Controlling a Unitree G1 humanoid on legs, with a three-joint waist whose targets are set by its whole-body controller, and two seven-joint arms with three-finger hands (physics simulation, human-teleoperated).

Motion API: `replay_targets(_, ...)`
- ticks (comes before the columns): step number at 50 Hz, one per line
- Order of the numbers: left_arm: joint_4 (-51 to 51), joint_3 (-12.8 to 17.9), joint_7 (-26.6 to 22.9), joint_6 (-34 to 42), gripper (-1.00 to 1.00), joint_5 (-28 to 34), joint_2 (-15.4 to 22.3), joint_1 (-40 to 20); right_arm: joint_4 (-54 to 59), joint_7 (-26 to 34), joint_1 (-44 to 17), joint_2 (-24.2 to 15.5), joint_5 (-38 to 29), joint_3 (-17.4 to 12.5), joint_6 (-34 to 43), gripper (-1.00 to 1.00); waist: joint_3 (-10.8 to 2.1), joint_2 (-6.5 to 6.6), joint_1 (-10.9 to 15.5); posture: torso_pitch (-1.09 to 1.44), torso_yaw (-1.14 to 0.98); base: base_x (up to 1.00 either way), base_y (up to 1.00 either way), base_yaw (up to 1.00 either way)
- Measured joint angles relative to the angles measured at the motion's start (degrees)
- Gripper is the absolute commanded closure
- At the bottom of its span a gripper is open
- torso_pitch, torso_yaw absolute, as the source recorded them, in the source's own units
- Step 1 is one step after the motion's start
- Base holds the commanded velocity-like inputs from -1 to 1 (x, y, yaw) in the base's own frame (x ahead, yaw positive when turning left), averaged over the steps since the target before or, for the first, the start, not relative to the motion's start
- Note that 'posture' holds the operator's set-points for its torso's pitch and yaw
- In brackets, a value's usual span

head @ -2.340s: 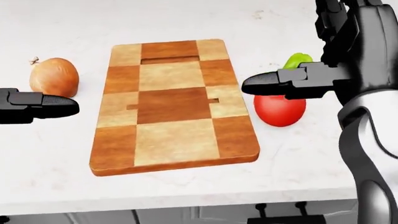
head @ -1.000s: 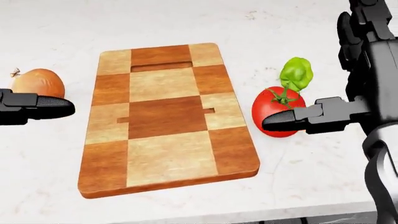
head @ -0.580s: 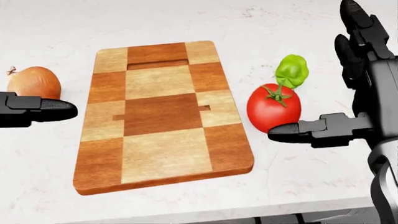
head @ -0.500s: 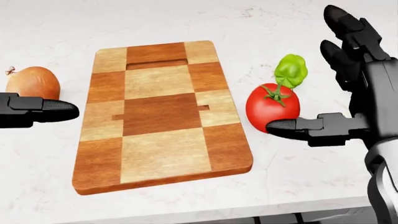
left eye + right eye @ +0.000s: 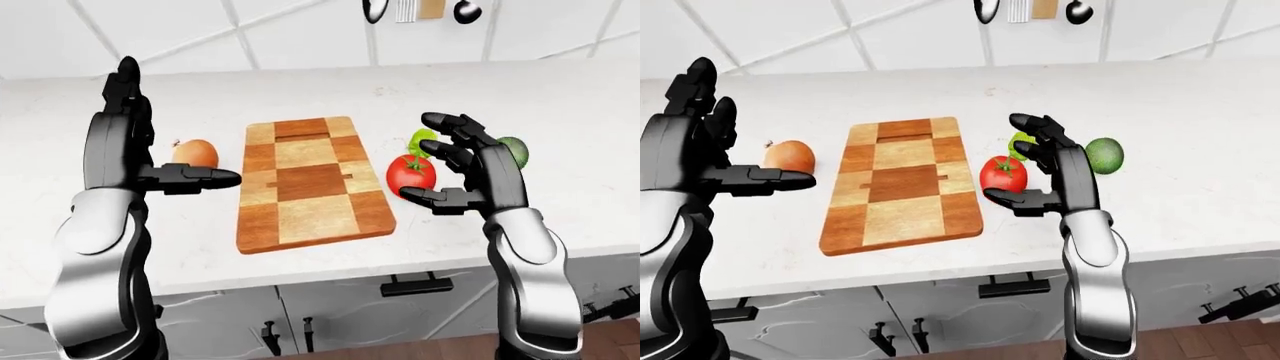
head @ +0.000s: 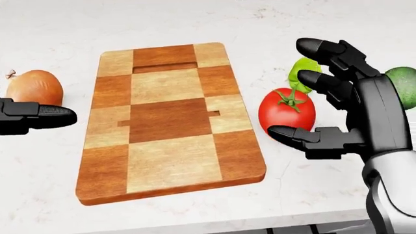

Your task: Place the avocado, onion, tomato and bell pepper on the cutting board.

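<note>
Right hand is held wide open, fingers spread around the tomato; contact cannot be told. Left hand is open too, nothing held, near the onion. Cutting board on the table carries nothing. Pepper lies behind the tomato, avocado right of it.

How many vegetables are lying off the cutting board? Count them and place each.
4. The onion lies left of the cutting board; the tomato, bell pepper and avocado lie right of it, by the open right hand. None on the board.
</note>
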Motion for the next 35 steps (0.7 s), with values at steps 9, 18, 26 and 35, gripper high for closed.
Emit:
replay_targets(9,-0.28,0.18,0.0,-0.18,-1.0,-0.06,-0.11,0.65,1.5,-0.22,0.43,0.33,-0.34,-0.07,-1.54,-0.39,-0.02,0.04,-0.02,0.0,0.0,0.0,0.0,0.0)
replay_targets(18,-0.44,0.23,-0.1,-0.34,-1.0,-0.09,-0.13,1.05,3.5,-0.34,-0.48,0.02,-0.5,-0.07,-2.66,-0.39,-0.05,0.07,-0.03,0.0,0.0,0.0,0.0,0.0)
replay_targets(26,-0.48,0.23,-0.25,-0.09,-1.0,0.0,0.03,0.84,6.02,-0.7,-1.0,-0.02,-0.44,-0.05,-4.08,-0.39,-0.02,0.04,-0.03,0.0,0.0,0.0,0.0,0.0)
replay_targets(35,-0.42,0.22,-0.33,0.14,-1.0,0.17,0.24,0.31,8.14,-1.03,-0.06,0.23,-0.23,0.16,-6.03,-0.38,0.01,0.09,-0.01,0.0,0.0,0.0,0.0,0.0)
